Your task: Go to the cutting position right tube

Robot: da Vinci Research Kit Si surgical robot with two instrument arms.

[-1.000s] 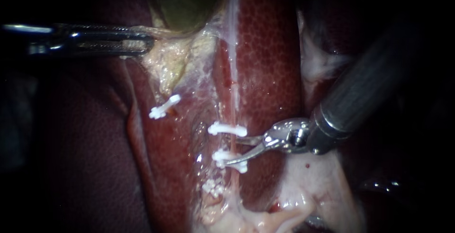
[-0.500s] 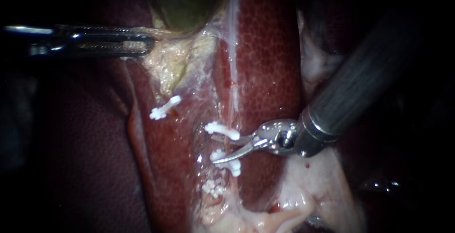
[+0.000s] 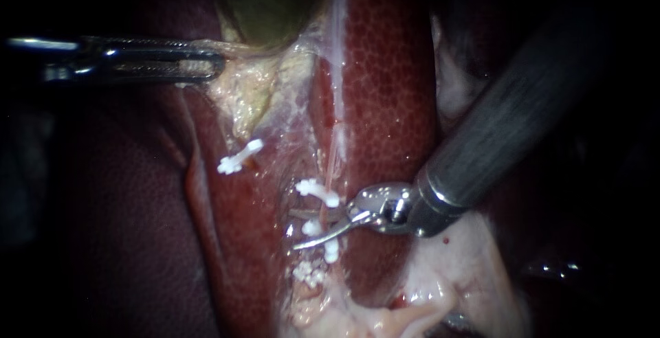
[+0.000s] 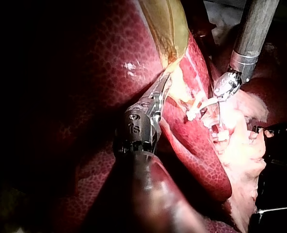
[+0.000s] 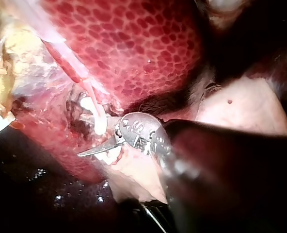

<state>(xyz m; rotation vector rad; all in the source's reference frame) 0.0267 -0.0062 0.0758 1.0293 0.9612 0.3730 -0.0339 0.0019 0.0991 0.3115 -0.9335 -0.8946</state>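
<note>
Right tube point(image 3: 331, 163) runs top-to-bottom along the liver point(image 3: 392, 91), clips point(image 3: 316, 190) above and below. Right instrument point(image 3: 302, 229): jaws spread, straddling it crosswise. Left instrument point(image 3: 214, 60): jaws pinch the gallbladder point(image 3: 275, 1).

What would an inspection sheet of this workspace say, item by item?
Surface: liver, red and mottled; pale tissue at its lower end.
Job's things: right tube carrying white clips; a separate clip to its left; gallbladder above.
Clutter: nothing seen.
Tools: left instrument, jaws shut on the gallbladder's pale edge; right instrument, jaws open, apparently astride the right tube between two clips.
Cables: nothing seen.
Surroundings: dark, nothing to tell apart.
</note>
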